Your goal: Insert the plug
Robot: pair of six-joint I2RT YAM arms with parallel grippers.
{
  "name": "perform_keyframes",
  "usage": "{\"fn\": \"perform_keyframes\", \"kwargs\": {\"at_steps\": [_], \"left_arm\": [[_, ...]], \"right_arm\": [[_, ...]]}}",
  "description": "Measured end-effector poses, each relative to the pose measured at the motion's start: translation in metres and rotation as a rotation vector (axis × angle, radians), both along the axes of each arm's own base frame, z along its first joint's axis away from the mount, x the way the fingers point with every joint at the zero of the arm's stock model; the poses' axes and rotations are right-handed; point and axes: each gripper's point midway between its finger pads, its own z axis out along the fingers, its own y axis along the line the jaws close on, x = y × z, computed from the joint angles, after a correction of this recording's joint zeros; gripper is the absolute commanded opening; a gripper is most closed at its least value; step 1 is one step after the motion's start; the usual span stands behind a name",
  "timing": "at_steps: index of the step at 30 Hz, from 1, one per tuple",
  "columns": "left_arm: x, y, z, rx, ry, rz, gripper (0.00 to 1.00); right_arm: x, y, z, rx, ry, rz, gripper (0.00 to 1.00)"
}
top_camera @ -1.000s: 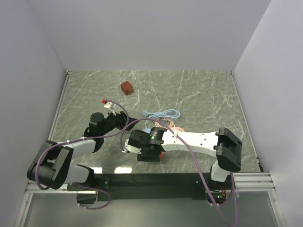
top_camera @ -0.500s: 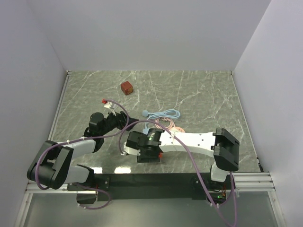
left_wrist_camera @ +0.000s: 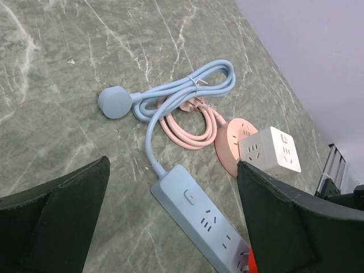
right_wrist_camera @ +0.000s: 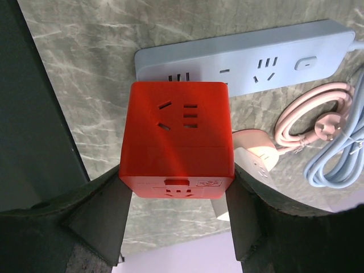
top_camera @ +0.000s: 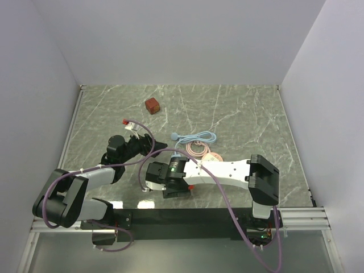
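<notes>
My right gripper (right_wrist_camera: 176, 190) is shut on the plug (right_wrist_camera: 176, 139), a bright red cube held by two opposite sides. The plug hangs over the end of the light blue power strip (right_wrist_camera: 284, 54) and covers its last socket; whether they touch I cannot tell. In the left wrist view the strip (left_wrist_camera: 193, 210) lies between the wide-open fingers of my left gripper (left_wrist_camera: 173, 168), with a sliver of the red plug (left_wrist_camera: 245, 263) at its near end. From above, my right gripper (top_camera: 173, 183) hides most of the plug and strip, and my left gripper (top_camera: 151, 147) sits just behind it.
A white cube adapter (left_wrist_camera: 273, 151) leans on a round pink base (left_wrist_camera: 230, 133) with its coiled pink cord. The strip's blue cable ends in a round plug head (left_wrist_camera: 114, 104). A darker brownish-red cube (top_camera: 152, 105) stands at the back. A small red-and-white piece (top_camera: 129, 124) is part of my left arm's wrist.
My right arm has carried the plug a little to the left and toward the near edge. The left arm has stayed still and open.
</notes>
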Motion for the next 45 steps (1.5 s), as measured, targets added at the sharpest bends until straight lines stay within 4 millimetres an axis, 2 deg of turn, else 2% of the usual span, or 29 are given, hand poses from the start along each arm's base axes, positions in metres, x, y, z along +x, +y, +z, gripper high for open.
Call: {"fn": "perform_keyframes", "kwargs": {"at_steps": [26, 45], "left_arm": [[0.0, -0.001, -0.003, -0.003, 0.007, -0.007, 1.0], [0.003, 0.001, -0.005, -0.004, 0.008, 0.0, 0.99]], "right_arm": [[0.005, 0.016, -0.007, 0.013, 0.044, 0.06, 0.0], [0.006, 0.016, -0.015, 0.008, 0.049, 0.044, 0.0]]}}
